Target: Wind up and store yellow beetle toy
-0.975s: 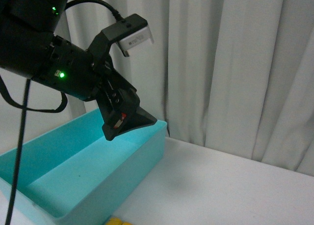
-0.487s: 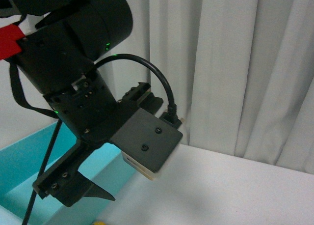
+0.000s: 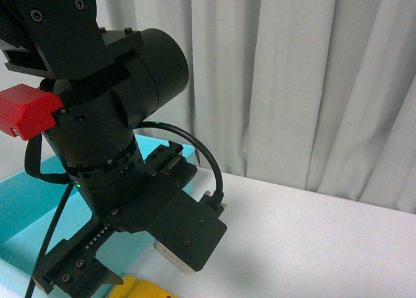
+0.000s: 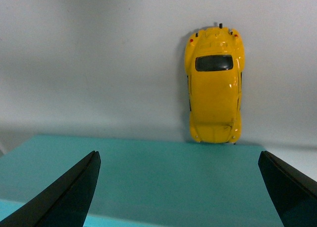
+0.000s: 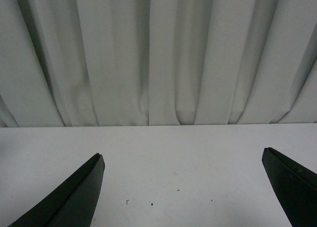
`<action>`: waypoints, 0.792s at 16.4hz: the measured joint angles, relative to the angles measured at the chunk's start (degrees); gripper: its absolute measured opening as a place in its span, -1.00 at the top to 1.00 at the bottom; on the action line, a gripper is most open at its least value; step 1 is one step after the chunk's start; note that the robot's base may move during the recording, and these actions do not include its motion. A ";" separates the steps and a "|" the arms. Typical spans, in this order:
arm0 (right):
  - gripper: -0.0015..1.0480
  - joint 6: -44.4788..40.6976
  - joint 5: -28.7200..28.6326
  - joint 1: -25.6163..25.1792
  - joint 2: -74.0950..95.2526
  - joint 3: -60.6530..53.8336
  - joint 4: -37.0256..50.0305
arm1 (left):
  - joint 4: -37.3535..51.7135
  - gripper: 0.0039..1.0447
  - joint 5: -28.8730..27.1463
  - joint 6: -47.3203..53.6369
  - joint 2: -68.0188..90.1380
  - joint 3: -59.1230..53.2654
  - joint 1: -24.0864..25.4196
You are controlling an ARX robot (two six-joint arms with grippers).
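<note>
The left claw (image 4: 177,156) stood wide open, its two dark fingers (image 4: 79,187) spread far apart and holding nothing, over the rim of a teal bin (image 4: 148,177). The yellow beetle toy (image 4: 214,85) sat on its wheels, roof up, on the white bench (image 4: 99,63) just outside that bin's wall; whether it touched the wall could not be told. In the front view only a yellow sliver of it showed at 6 o'clock, under the left arm (image 3: 110,148), which filled the 9 o'clock side and carried a red block (image 3: 26,109) and a looping black cable (image 3: 205,164). A pale curtain (image 3: 312,83) hung from 12 to 3 o'clock. The right claw (image 5: 182,155) was likewise open and empty, above bare bench, facing the curtain.
</note>
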 joint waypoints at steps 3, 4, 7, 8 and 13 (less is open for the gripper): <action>-0.87 0.00 -0.02 0.00 0.00 0.00 0.00 | 0.55 -0.88 -1.64 -10.58 2.43 -0.13 1.09; -0.87 0.00 0.00 0.00 0.00 0.00 0.00 | 1.75 -0.88 -2.01 -13.29 2.91 -0.77 1.64; -0.87 0.00 -0.02 0.00 0.00 0.00 0.00 | 3.28 -0.88 -2.78 -19.47 3.91 -2.21 2.51; -0.87 0.00 -0.02 0.00 0.00 0.00 0.00 | 4.63 -0.88 -2.67 -19.82 4.63 -2.86 2.67; -0.87 0.00 0.00 0.00 0.00 0.00 0.00 | 8.85 -0.88 -0.59 -17.57 7.98 -5.68 2.67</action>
